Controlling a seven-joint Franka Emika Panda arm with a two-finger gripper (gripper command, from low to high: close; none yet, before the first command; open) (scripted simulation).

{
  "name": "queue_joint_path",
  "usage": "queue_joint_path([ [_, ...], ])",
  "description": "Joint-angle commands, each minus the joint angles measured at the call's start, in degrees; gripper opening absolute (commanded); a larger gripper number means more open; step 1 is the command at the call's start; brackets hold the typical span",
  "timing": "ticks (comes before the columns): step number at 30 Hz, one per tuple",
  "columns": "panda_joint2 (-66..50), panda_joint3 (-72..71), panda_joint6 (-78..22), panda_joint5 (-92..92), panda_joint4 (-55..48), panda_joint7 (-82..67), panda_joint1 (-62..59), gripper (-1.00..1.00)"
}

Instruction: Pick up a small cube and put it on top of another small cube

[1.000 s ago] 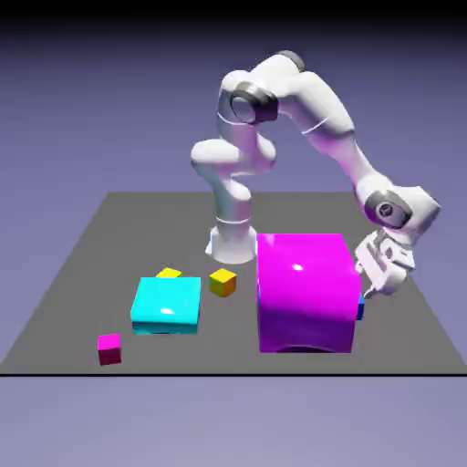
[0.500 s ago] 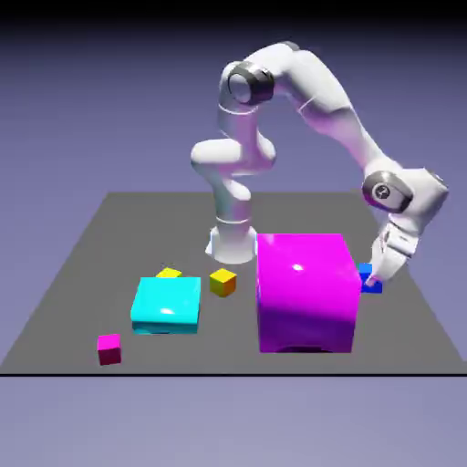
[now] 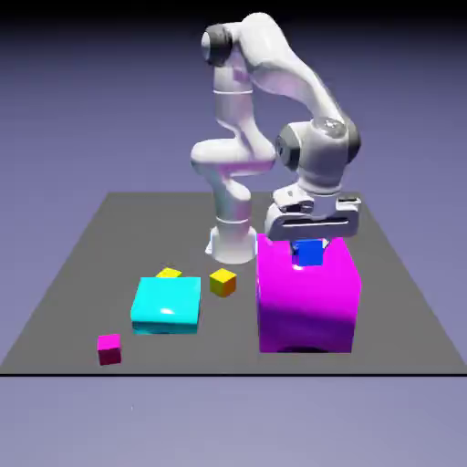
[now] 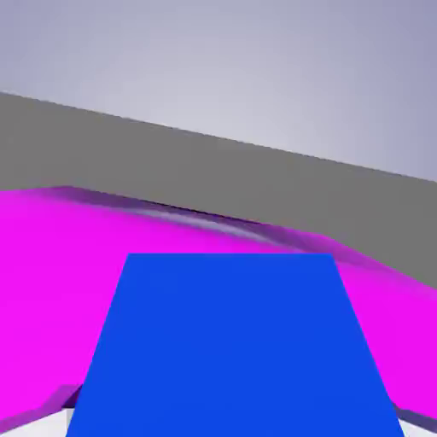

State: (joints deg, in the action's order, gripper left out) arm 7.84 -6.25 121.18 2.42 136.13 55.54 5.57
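In the exterior view, grasps the small blue cube (image 3: 310, 254) in the gripper (image 3: 310, 245), over the big magenta block (image 3: 306, 306); can't tell if touching it. Shows, unlike the hand view, a yellow cube (image 3: 223, 283) in open room between magenta and cyan (image 3: 167, 306) blocks, another yellow cube (image 3: 169, 273) partly behind the cyan one, and a small magenta cube (image 3: 109, 349) near the table's (image 3: 201, 356) front edge. In the hand view, fills the bottom middle with blue, hiding the fingertips; shows the table's far-slanting edge beyond magenta.
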Motion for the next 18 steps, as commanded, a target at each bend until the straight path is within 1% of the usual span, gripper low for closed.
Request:
queue_joint_path([
  [1,1.5,2.1,0.1,0.9,2.0,0.5,-1.0,-1.00],
  [13,11.9,18.7,0.5,6.3,26.8,3.4,-14.4,-1.00],
  [15,11.5,17.4,0.9,7.3,30.7,6.0,-15.1,-1.00],
  [17,11.0,16.5,1.1,7.5,31.5,7.0,-15.0,-1.00],
  [18,9.0,16.2,3.6,8.8,32.2,6.0,-14.5,-1.00],
])
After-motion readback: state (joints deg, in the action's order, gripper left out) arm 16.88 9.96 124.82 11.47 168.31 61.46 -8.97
